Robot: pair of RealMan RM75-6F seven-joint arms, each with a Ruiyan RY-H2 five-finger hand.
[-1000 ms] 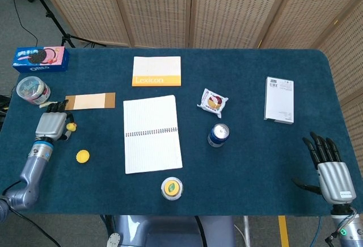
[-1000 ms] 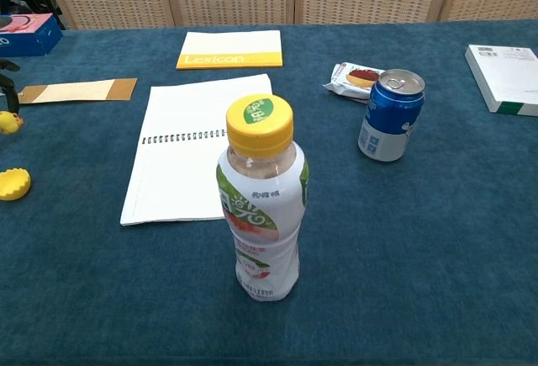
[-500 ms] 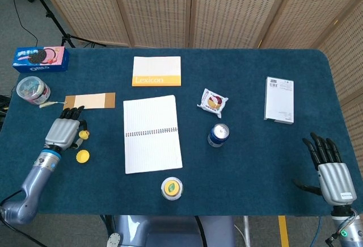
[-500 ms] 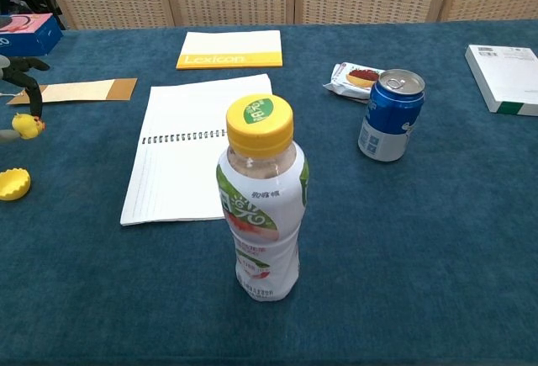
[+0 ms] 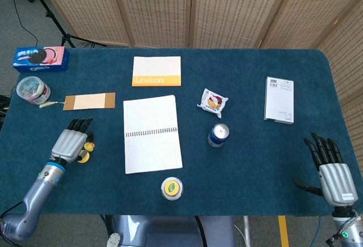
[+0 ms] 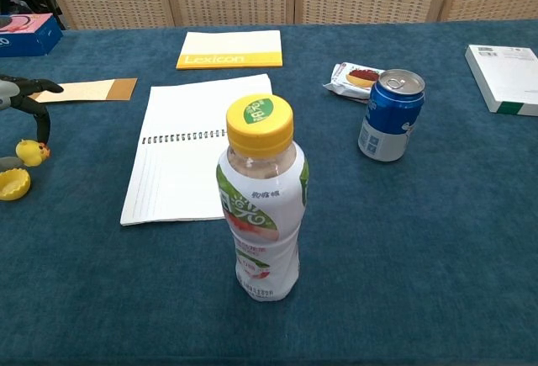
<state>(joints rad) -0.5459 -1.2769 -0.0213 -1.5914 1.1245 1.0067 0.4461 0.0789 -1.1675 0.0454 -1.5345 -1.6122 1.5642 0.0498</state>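
Note:
My left hand [image 5: 71,142] hovers low over the table's front left and pinches a small yellow duck toy [image 5: 89,146] between its thumb and a finger [image 6: 40,120]. The duck [image 6: 32,151] hangs just above the cloth. A loose yellow cap [image 6: 13,184] lies right beside it, partly hidden under the hand in the head view. My right hand [image 5: 331,168] hovers at the front right corner, fingers spread, holding nothing. It does not show in the chest view.
A yellow-capped drink bottle [image 6: 261,206] stands at the front centre, with a blue can [image 6: 389,114] behind it to the right. A spiral notebook [image 5: 152,133], Lexicon book [image 5: 157,71], snack packet [image 5: 212,101], white box [image 5: 279,99], brown envelope [image 5: 89,101], clip tub [image 5: 33,89] and Oreo box [image 5: 41,58] lie around.
My left hand has carried the duck toward the table's front and to the right, ending next to the yellow cap. The right hand has stayed put.

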